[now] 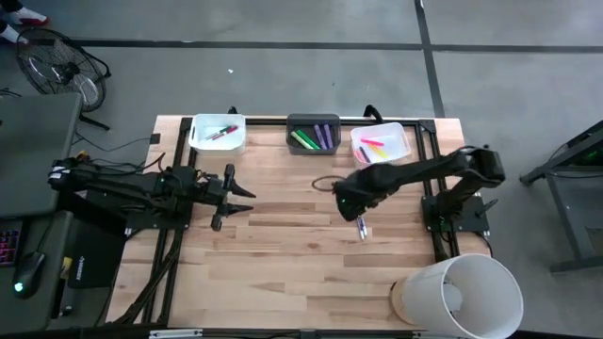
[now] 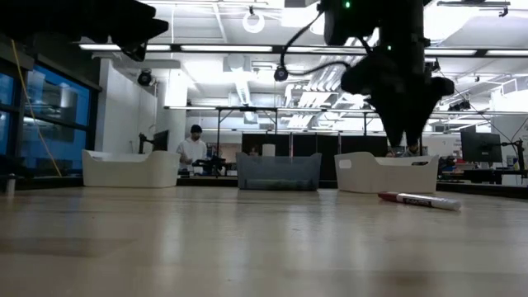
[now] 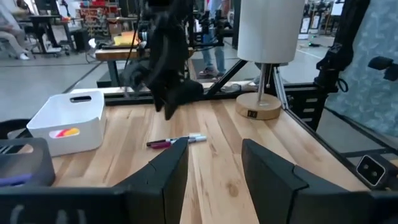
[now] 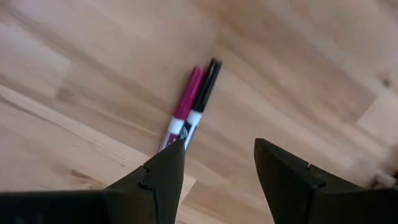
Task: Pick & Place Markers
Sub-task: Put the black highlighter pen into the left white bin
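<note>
Two markers lie side by side on the bare wood, one pink-capped point(image 4: 186, 102) and one black-capped point(image 4: 202, 93); they also show in the high view as markers point(image 1: 361, 229) and in the low view as markers point(image 2: 419, 200). My right gripper point(image 4: 217, 149) hangs open above them, fingers pointing down, clear of the table in the low view point(image 2: 406, 140). More markers rest inside three bins at the far edge. My left gripper point(image 1: 240, 198) waits open over the table's left part, touching nothing.
Along the far edge stand a white bin point(image 1: 219, 134) with red and dark markers, a dark grey bin point(image 1: 313, 134) with green and purple ones, and a white bin point(image 1: 381, 143) with pink and yellow ones. A white-shaded lamp point(image 1: 462, 297) stands at the near right corner.
</note>
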